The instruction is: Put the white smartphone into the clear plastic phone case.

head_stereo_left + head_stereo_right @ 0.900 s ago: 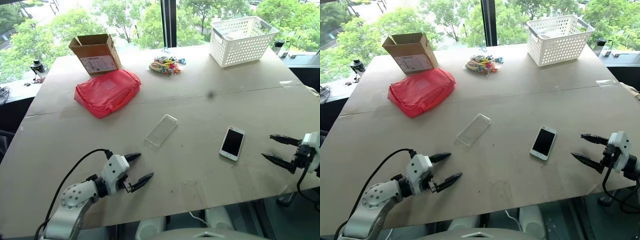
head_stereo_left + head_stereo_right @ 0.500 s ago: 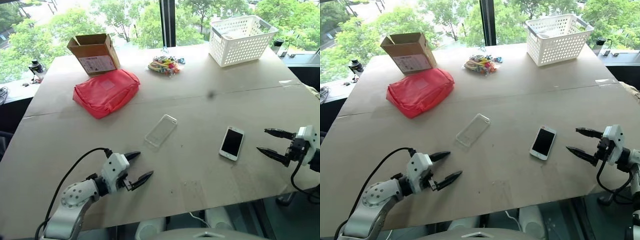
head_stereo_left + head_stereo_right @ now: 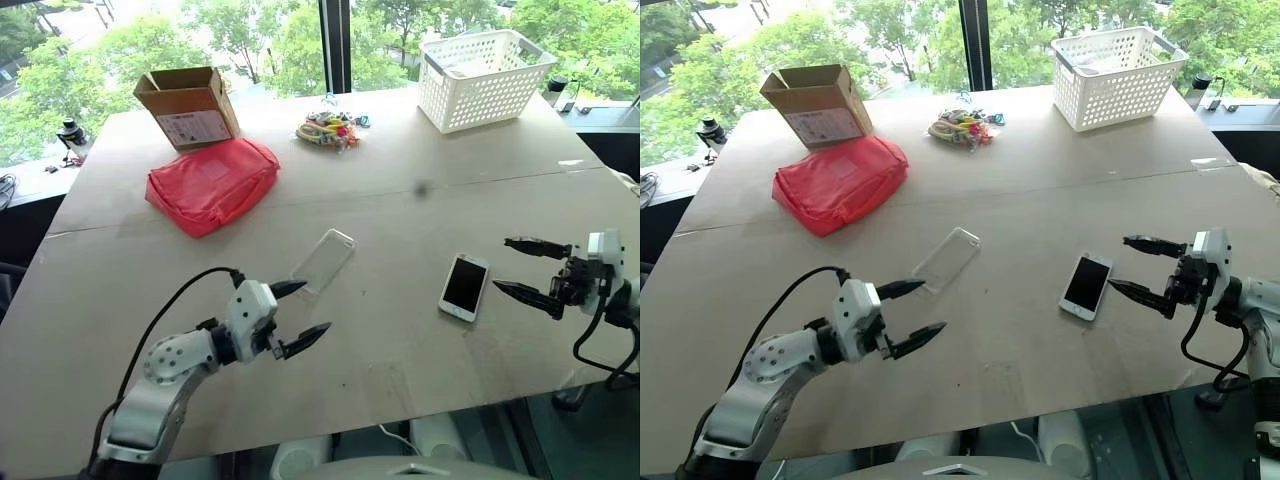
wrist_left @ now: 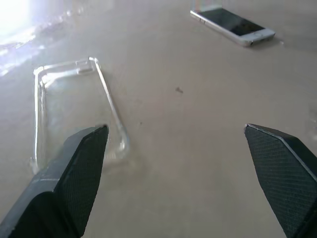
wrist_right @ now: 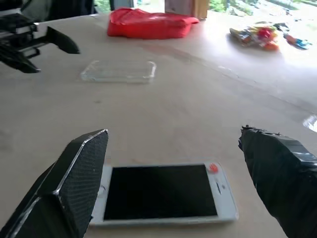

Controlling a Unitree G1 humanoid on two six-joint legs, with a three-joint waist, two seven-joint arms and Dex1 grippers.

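The white smartphone lies flat, black screen up, on the table's right half. The clear plastic phone case lies near the table's middle, empty. My left gripper hovers open just in front of the case's near end, with nothing between its fingers; the left wrist view has the case close ahead and the phone farther off. My right gripper stands open just right of the phone, pointing at it; in the right wrist view the phone lies between the spread fingers, untouched.
A red pouch and an open cardboard box sit at the back left. A bundle of coloured items lies at the back middle, and a white basket stands back right. The table's front edge runs nearer me than both grippers.
My left gripper moved forward and right, up to the case's near end. My right gripper moved left and away from the front edge, closing in on the phone. Both stayed open.
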